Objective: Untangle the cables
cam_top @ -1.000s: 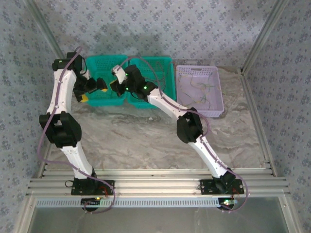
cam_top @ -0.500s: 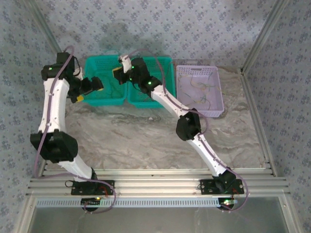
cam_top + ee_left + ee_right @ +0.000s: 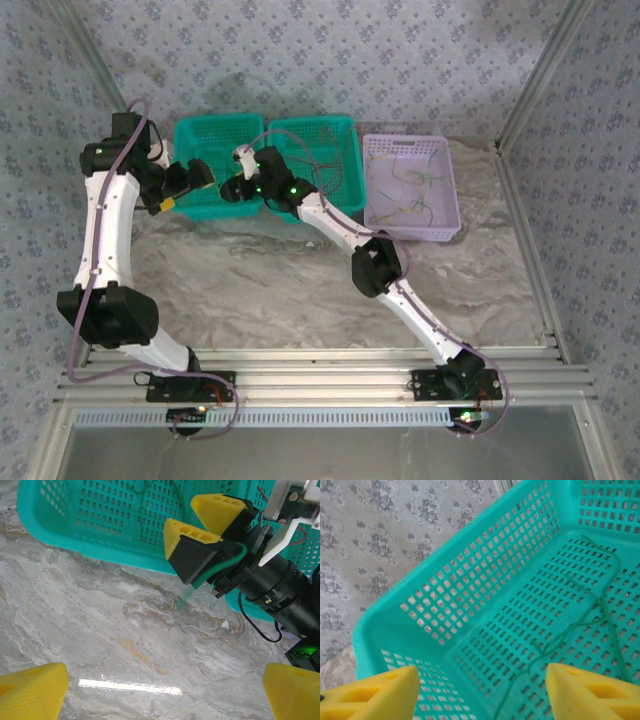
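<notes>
Right gripper (image 3: 206,522): fingers apart, with a clear gap between the yellow tips. A green cable (image 3: 216,569) lies against the lower finger and trails down toward the table (image 3: 100,630). It is draped there, not clamped, and its upper end is hidden behind the gripper body.

Left gripper (image 3: 164,692): spread wide, holding nothing, high over the bare stone top just in front of a green basket (image 3: 100,545).

From the right wrist, a thin green strand (image 3: 600,605) lies looped on a green basket's floor; whether it is the same cable cannot be told.

More cables (image 3: 405,205) sit in the purple basket (image 3: 455,190), well off to the right. They are too small to sort by colour.
</notes>
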Action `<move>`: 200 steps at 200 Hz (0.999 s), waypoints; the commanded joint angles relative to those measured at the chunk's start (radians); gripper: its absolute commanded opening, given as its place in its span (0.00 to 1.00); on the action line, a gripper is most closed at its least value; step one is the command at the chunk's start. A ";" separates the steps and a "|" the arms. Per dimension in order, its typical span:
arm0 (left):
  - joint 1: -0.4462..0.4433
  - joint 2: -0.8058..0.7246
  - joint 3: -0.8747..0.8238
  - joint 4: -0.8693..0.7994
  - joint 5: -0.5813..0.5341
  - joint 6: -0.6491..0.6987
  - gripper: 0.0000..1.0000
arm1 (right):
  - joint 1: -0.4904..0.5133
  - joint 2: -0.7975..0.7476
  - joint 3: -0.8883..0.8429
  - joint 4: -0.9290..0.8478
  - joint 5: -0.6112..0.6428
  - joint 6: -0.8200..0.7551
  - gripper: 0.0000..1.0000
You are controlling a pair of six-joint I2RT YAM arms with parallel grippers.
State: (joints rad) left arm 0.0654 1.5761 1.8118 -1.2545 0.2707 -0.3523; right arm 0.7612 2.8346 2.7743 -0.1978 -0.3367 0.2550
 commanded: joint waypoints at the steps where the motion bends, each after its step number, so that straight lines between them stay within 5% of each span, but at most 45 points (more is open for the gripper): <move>1: 0.004 -0.031 0.006 0.005 0.016 -0.007 1.00 | -0.004 -0.058 0.019 -0.079 0.020 -0.004 0.77; 26: 0.004 -0.028 0.007 0.007 0.015 -0.005 1.00 | 0.002 -0.125 0.005 -0.055 0.031 -0.025 0.92; 51: 0.005 -0.028 0.011 0.002 0.015 -0.001 1.00 | 0.011 -0.174 0.007 -0.076 0.044 -0.086 0.98; 146: -0.006 -0.017 0.028 -0.006 0.014 0.001 1.00 | -0.052 -0.208 0.048 -0.380 0.026 0.016 1.00; 200: -0.007 -0.083 -0.085 0.105 0.020 -0.017 1.00 | -0.012 -0.501 -0.255 -0.296 0.106 -0.135 1.00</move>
State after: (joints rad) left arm 0.0643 1.5654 1.7927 -1.2274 0.2737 -0.3531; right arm 0.7078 2.5328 2.5820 -0.5179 -0.2790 0.2111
